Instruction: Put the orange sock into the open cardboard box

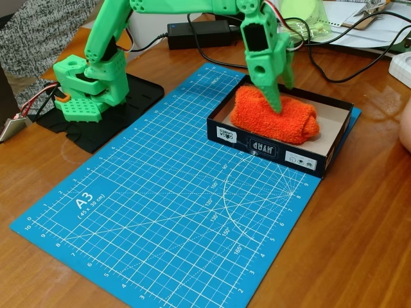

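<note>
Orange sock (275,117) lying inside open cardboard box (280,126), upper right of frame.
Green gripper (277,96) right over sock, fingertip pressed into fuzz near its middle; jaws about half open, not clamped yet. Box sits on far right edge of blue cutting mat (173,205), wooden table (359,244) beneath. Arm base (87,83) upper left.

A hobby desk or home office — behind the blue cutting mat (173,199) on the wooden table (359,244) lie a power brick (202,32), cables and papers (366,22).
</note>
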